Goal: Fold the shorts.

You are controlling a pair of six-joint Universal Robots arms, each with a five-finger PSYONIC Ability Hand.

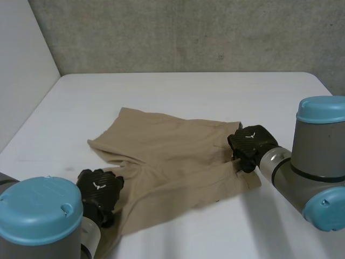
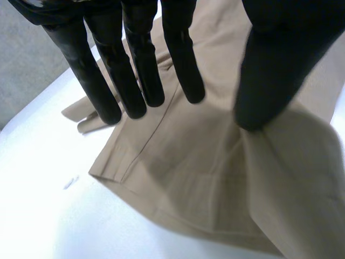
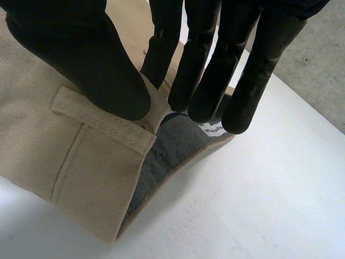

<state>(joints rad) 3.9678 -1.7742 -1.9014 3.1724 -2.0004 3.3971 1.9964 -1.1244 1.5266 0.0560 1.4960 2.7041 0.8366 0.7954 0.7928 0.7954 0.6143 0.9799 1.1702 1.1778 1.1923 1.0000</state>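
Observation:
Tan shorts lie spread flat in the middle of the white table. My left hand moves over the leg hem nearest me on the left. In the left wrist view its fingers are straight, tips just above the shorts by the hem. The thumb presses the cloth well apart from them, raising a small crease. My right hand is at the waistband's right end. There its thumb and fingers pinch the waistband beside a belt loop, and the grey lining shows.
A grey concrete wall rises behind the table, and a pale wall stands at the left. White tabletop surrounds the shorts on the far side and to the right.

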